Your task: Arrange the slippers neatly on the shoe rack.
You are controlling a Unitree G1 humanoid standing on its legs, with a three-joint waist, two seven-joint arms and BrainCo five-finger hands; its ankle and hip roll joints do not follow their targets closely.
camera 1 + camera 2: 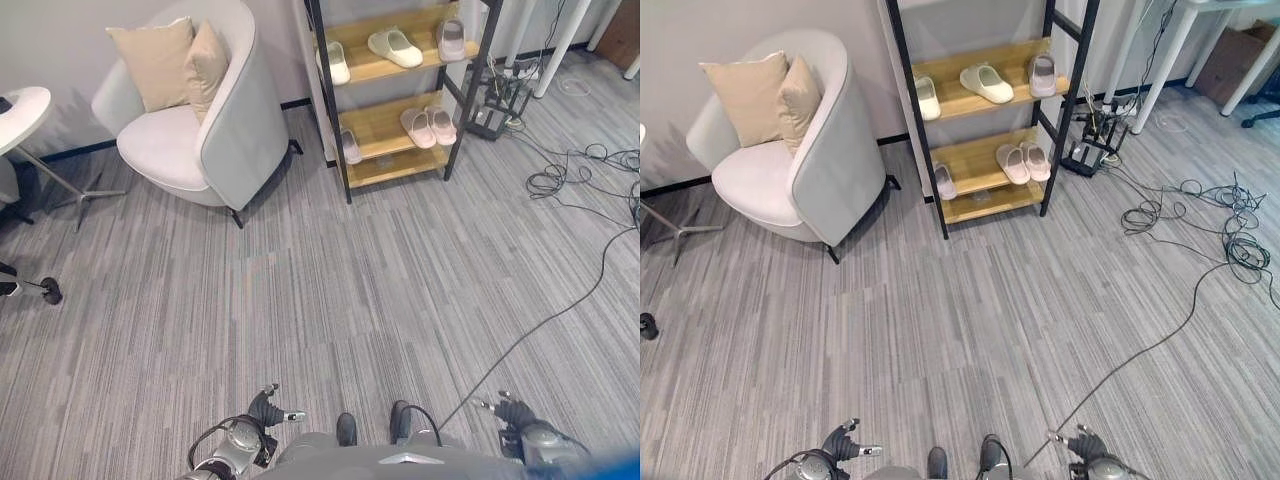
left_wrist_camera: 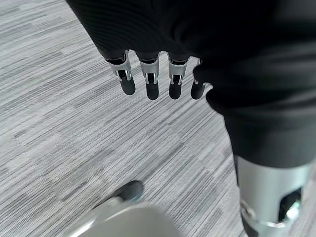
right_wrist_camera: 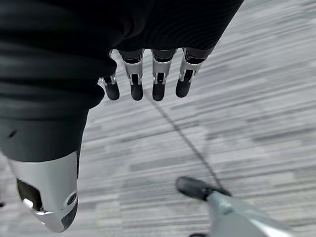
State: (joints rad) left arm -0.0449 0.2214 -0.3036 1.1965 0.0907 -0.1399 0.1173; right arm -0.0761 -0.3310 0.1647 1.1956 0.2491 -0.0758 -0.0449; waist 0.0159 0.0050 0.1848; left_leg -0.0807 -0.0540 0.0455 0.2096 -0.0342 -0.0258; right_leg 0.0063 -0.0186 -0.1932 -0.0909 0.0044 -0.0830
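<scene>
Both hands hang empty, left hand (image 2: pixel 158 74) and right hand (image 3: pixel 148 74) fingers relaxed | slippers (image 1: pixel 985 82) sit on shoe rack (image 1: pixel 970 100), well apart from hands | risk: tangling in floor cables (image 1: pixel 1200 220) while approaching

You've got a shoe rack (image 1: pixel 985 100) with matt wood shelves on a black metal frame, smooth rubbery-looking slippers (image 1: pixel 987 83), and a streaky, rough-looking carpet floor (image 1: pixel 970 320).

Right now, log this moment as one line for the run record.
left hand: open, empty, hanging over floor | right hand: open, empty | slippers: all on shoe rack, some askew | stage: standing back from rack
</scene>
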